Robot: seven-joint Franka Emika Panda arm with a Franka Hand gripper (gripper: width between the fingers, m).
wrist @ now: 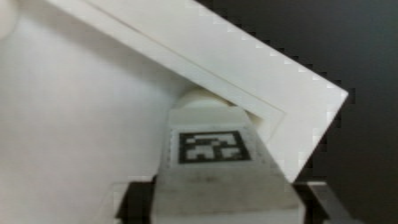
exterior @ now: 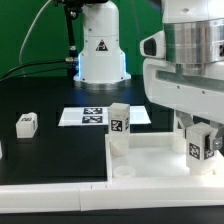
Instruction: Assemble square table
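The white square plate (exterior: 150, 158) lies on the black table at the exterior view's right. One white leg (exterior: 120, 125) with a black-and-white tag stands upright at its far left corner. My gripper (exterior: 201, 150) is over the plate's right side, shut on a second tagged leg (exterior: 200, 143) and holding it upright against the plate. In the wrist view this leg (wrist: 214, 150) sits between my dark fingers (wrist: 139, 200) at a corner of the plate (wrist: 107, 100). A third leg (exterior: 27, 124) lies loose on the table at the left.
The marker board (exterior: 95, 117) lies behind the plate, near the robot base (exterior: 102, 50). A long white border rail (exterior: 55, 200) runs along the front edge. A small white piece shows at the far left edge (exterior: 2, 150).
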